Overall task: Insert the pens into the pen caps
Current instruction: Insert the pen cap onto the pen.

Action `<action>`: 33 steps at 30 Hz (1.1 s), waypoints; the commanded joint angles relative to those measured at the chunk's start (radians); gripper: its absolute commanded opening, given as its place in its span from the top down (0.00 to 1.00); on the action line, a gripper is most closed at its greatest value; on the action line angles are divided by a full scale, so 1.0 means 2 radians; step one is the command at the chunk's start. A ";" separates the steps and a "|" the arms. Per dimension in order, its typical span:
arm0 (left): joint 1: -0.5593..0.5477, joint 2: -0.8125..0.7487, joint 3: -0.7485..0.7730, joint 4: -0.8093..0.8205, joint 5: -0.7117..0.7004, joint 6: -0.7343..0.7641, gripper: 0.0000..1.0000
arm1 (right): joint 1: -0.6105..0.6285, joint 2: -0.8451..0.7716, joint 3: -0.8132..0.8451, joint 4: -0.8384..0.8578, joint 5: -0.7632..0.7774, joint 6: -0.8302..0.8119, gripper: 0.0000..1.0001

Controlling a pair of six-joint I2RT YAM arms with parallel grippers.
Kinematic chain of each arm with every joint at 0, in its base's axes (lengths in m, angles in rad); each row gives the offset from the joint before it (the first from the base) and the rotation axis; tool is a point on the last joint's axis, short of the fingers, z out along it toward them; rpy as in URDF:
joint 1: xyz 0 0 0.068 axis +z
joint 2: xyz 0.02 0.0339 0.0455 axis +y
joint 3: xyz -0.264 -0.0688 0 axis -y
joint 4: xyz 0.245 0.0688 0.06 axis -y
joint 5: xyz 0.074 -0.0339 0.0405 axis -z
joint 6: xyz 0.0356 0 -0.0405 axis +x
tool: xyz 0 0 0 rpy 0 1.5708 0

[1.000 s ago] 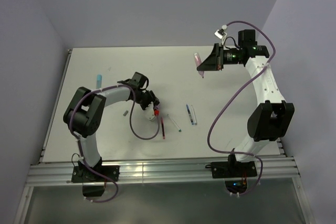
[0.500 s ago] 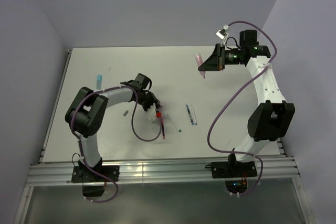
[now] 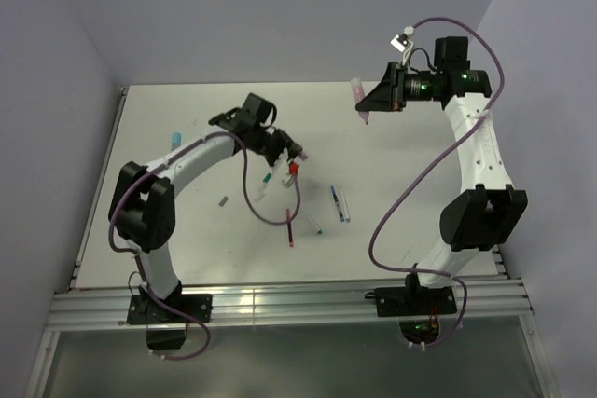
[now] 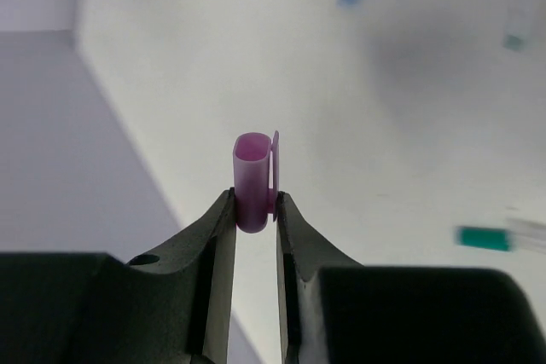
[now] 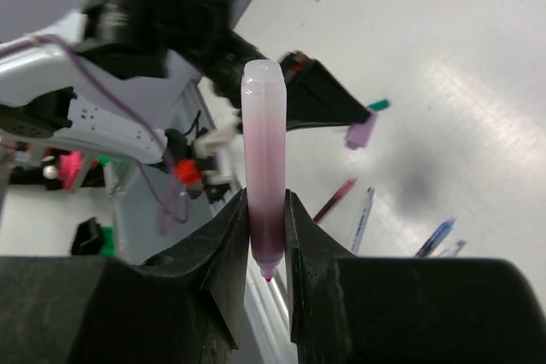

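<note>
The left gripper [image 4: 254, 202] was closed on the pink pen cap [image 4: 252, 168], which was pinched by its lower part between the two dark fingers [image 4: 213, 240]. The cap's open mouth was turned outward past the fingertips and its clip lay along the side nearer the right-hand finger. This gripper was held clear of the white table [image 3: 187, 109]. Beyond and to the right of its fingertips, in the wrist view, a teal cap [image 4: 482, 238] lay on the table. A pale blurred stick was at the cap's far end, and whether the two were joined could not be told. The right gripper [image 5: 265, 210] was closed on the pink pen [image 5: 262, 125], which was clamped near its pointed tip. The blunt end of the pen was stood well out past the fingertips and the tip was tucked back between the fingers. This gripper was held high above the table's far side, well apart from the left gripper, with the pen's tip pointing down. On the table below and between the two grippers, nearer the left one, the red pen [image 3: 290, 228] and the white pen with the green tip [image 3: 312, 221] were seen side by side. The dark blue pen [image 3: 335, 203] and a pale pen [image 3: 344, 204] lay just beside each other a little further right. A light blue cap [image 3: 174, 138] and a grey cap [image 3: 224, 200] were seen well to the left of the left gripper.
</note>
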 commanded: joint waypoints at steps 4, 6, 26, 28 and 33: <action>-0.008 -0.048 0.197 -0.155 0.110 -0.304 1.00 | -0.003 0.013 0.120 0.020 0.024 0.054 1.00; -0.005 -0.066 0.200 -0.134 0.142 -0.449 1.00 | -0.003 0.019 0.144 0.046 0.027 0.084 1.00; 0.039 -0.159 -0.141 0.699 0.216 -1.557 1.00 | 0.133 -0.094 -0.167 0.590 0.105 0.458 1.00; 0.039 -0.161 -0.146 0.704 0.215 -1.543 1.00 | 0.144 -0.106 -0.194 0.593 0.119 0.446 1.00; 0.039 -0.171 -0.183 0.765 0.196 -1.559 1.00 | 0.147 -0.127 -0.253 0.650 0.127 0.490 1.00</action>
